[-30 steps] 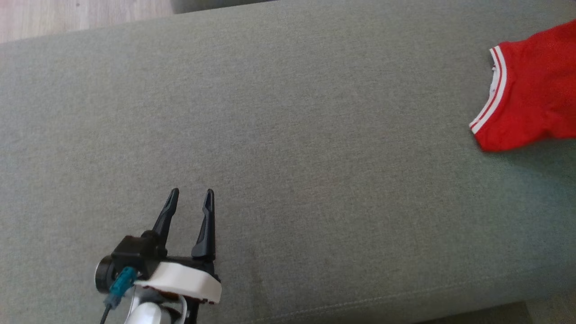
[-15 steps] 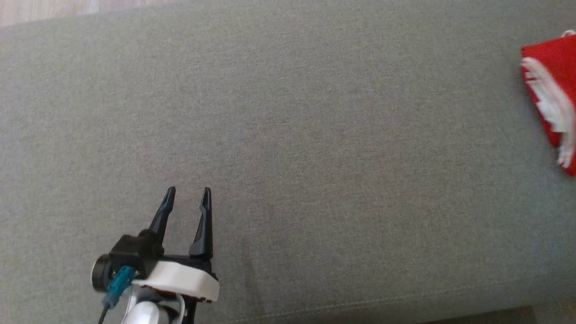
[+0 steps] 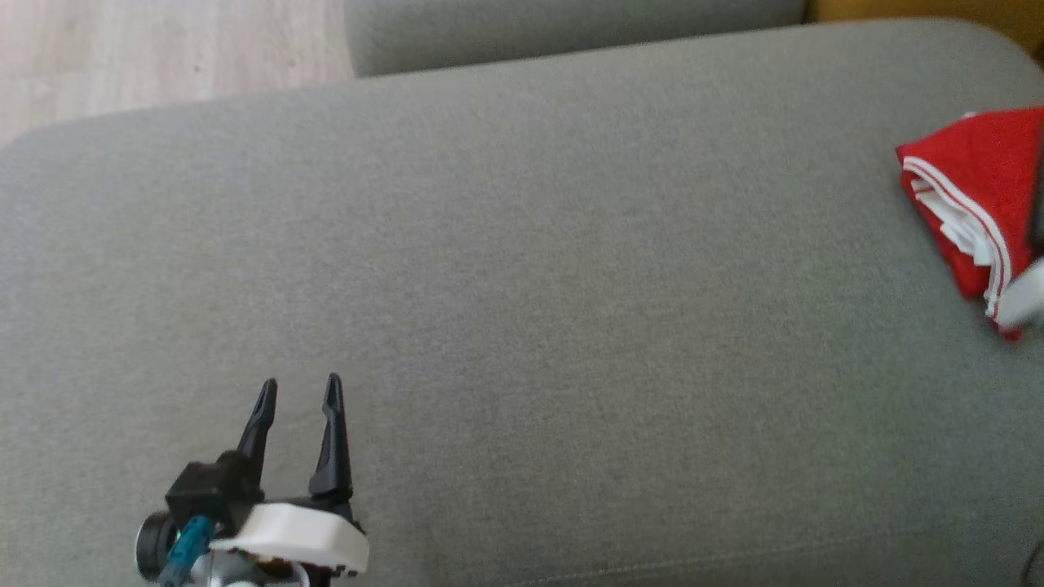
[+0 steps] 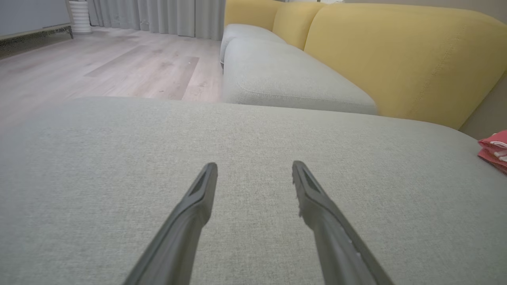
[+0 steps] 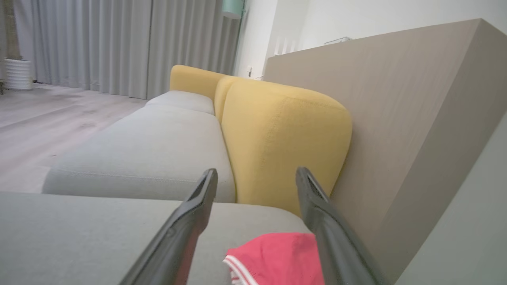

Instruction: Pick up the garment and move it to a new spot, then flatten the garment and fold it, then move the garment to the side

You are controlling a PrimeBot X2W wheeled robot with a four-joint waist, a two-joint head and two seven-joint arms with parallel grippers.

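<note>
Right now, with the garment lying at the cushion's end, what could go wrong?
1. The right gripper, open, is already well above the garment; pulling away is unlikely to snag the fabric or disturb its folds.
2. The garment lies near the right end of the cushion, so a nudge might push it off.

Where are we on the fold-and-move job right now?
Done, apparently: the red garment lies folded in layers at the right end of the grey cushion. In hand: nothing; the right gripper is open above it, the left gripper open over bare cushion. Left: probably only clearing the right arm away.
</note>
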